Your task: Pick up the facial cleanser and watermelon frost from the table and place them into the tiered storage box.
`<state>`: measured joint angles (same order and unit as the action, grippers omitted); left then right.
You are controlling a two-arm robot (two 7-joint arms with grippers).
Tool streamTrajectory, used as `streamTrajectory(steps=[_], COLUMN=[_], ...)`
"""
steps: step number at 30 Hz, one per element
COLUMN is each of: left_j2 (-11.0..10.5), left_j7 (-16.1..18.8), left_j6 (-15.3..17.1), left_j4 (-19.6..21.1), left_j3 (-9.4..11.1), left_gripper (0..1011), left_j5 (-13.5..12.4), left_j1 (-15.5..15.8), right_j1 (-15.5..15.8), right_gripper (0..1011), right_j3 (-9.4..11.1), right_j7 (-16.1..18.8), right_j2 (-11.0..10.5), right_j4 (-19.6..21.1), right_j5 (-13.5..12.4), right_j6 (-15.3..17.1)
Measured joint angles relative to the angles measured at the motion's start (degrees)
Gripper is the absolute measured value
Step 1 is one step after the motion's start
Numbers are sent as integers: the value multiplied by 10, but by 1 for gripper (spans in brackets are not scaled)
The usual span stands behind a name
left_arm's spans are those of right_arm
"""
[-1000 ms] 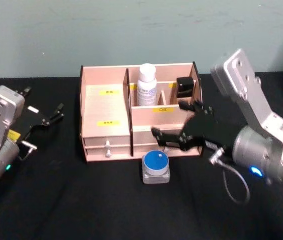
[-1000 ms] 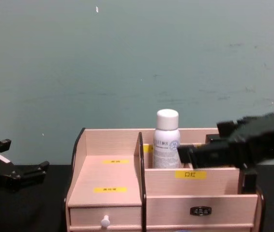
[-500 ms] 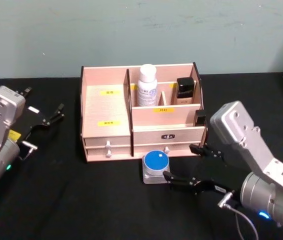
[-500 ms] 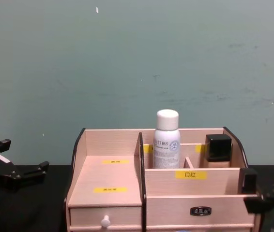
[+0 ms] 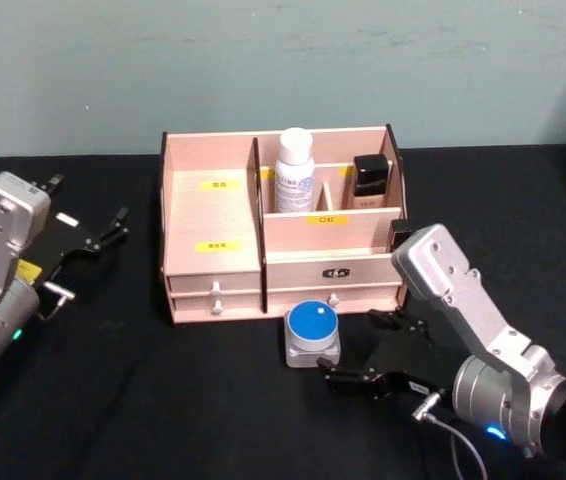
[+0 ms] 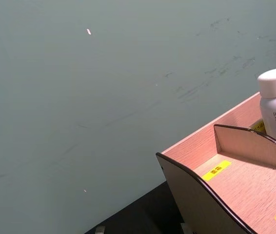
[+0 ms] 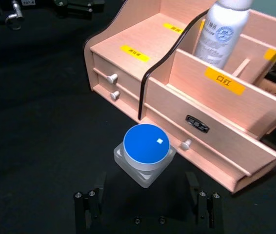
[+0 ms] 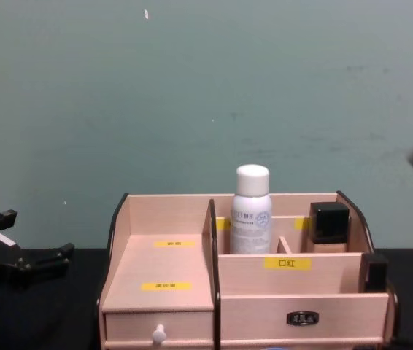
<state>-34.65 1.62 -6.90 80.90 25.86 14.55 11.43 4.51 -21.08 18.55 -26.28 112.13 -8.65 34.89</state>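
Observation:
A squat clear jar with a round blue lid (image 5: 312, 330) (image 7: 145, 151) stands on the black table just in front of the tiered storage box (image 5: 213, 215) (image 7: 143, 34) (image 8: 170, 270). I cannot read which task item it is. A white bottle with a white cap (image 5: 294, 170) (image 7: 224, 31) (image 8: 251, 211) stands upright in the box's rear middle compartment. My right gripper (image 5: 363, 352) (image 7: 145, 204) is open and low over the table, just right of the jar and a little nearer me, its fingers apart from it. My left gripper (image 5: 88, 255) (image 8: 17, 266) rests open at the far left.
A black-capped bottle (image 5: 369, 180) (image 8: 328, 226) stands in the rear right compartment. A small black item (image 5: 400, 235) (image 8: 374, 271) sits at the right end of the front tier. The box's small drawers (image 7: 113, 85) are closed. Bare black table lies left and in front of the jar.
My right gripper has pulled back from the box's front right, dropped to table height and moved in beside the blue-lidded jar. The left arm has not moved.

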Motion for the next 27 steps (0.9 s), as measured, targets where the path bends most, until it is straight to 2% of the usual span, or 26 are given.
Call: streamTrajectory(steps=[16, 27], left_j2=[0, 0], left_j7=[0, 0], left_j6=[0, 0], left_j4=[0, 0], left_j3=[0, 0], left_gripper=[1001, 1001], left_j5=[0, 0], left_j1=[0, 0], right_j1=[-24, -38], right_gripper=[1002, 1002], right_j3=[-16, -18], right_j7=[20, 25], right_j2=[26, 42], right_j4=[-45, -70], right_j5=[23, 31], right_j6=[-23, -36])
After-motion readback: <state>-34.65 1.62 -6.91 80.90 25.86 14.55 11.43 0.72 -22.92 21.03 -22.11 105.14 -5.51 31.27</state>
